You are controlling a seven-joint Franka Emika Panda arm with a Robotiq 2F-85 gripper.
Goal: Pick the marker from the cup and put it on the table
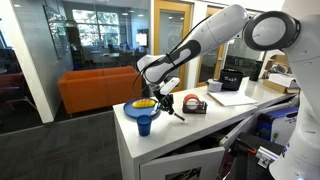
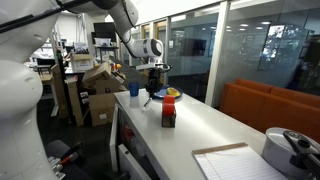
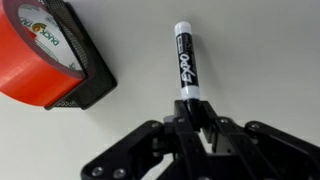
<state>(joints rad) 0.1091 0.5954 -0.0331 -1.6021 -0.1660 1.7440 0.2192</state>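
Note:
My gripper (image 3: pixel 193 110) is shut on the upper end of the marker (image 3: pixel 186 60), a black pen with a white cap end. In the wrist view the marker points away from the jaws over the white table (image 3: pixel 265 50). In both exterior views the gripper (image 1: pixel 163 98) (image 2: pixel 152 88) hangs low over the table (image 1: pixel 235 104) (image 2: pixel 225 128), with the marker (image 1: pixel 175 111) slanting down from it. The blue cup (image 1: pixel 146 123) (image 2: pixel 134 90) stands near the table's end, beside the gripper. I cannot tell if the marker touches the tabletop.
A red-and-black tape dispenser (image 3: pixel 45 55) (image 1: pixel 192 103) (image 2: pixel 169 110) sits close to the marker. A yellow object (image 1: pixel 145 103) lies by the cup. Papers and a dark box (image 1: pixel 230 78) are farther along the table. An orange sofa (image 1: pixel 95 88) stands behind.

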